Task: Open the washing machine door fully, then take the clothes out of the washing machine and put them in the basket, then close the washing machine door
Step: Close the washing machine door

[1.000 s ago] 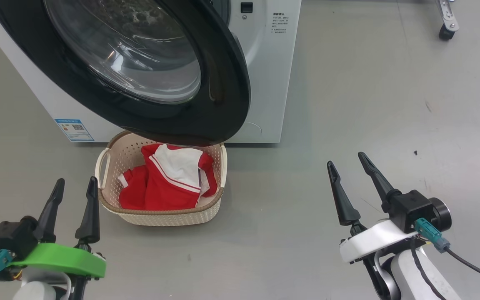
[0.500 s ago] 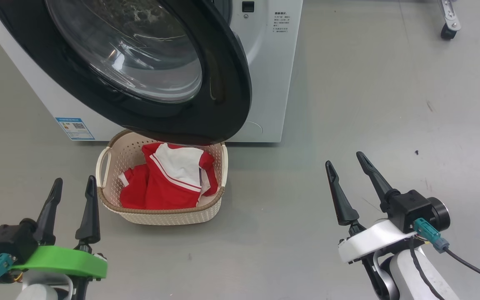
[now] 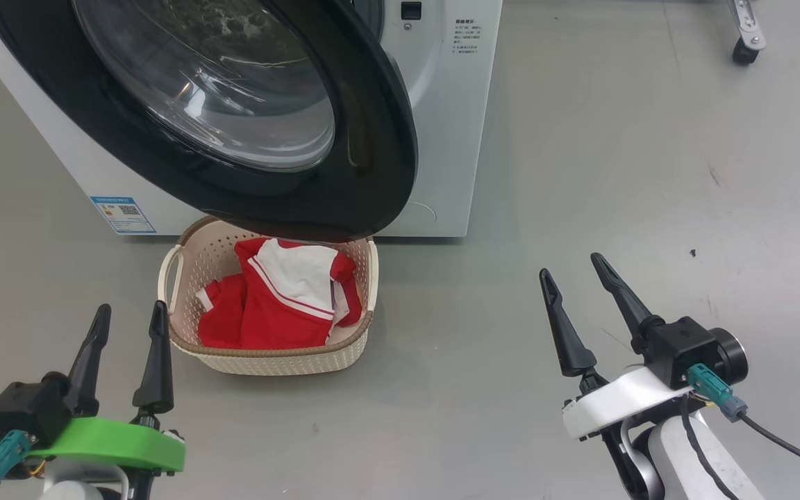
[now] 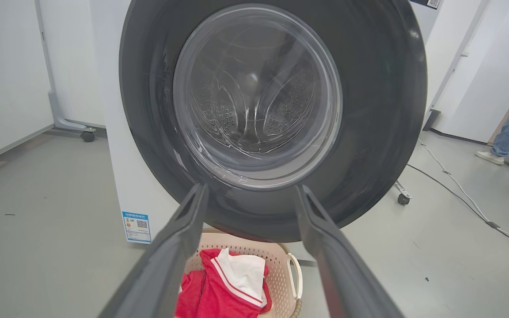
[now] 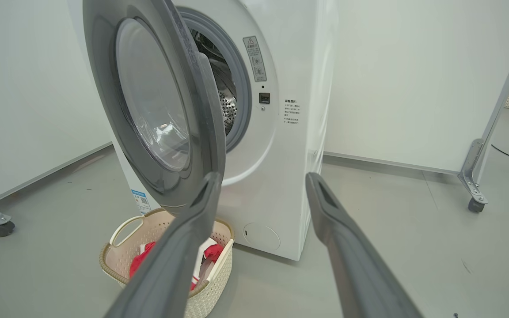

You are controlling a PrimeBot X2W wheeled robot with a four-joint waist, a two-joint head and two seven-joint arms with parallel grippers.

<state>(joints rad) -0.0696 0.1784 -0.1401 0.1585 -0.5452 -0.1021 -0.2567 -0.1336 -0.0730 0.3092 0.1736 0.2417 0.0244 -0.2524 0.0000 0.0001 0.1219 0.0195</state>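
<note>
Both pairs of jaws gape empty, clothes (image 3: 271, 321) lie in the basket (image 3: 282, 362) beneath the part-open washing machine door (image 3: 380, 139).

The left gripper (image 3: 131, 309) is at the lower left of the head view. Its two dark fingers point up and stand apart, with nothing between them. A green bracket (image 3: 105, 441) sits at its wrist. The right gripper (image 3: 569, 265) is at the lower right. Its fingers are also spread and empty, and they lean a little toward the upper left. Its wrist (image 3: 622, 403) is white and carries a blue-green plug (image 3: 712, 389). In each wrist view the two fingers rise from the bottom edge, wide apart.
</note>
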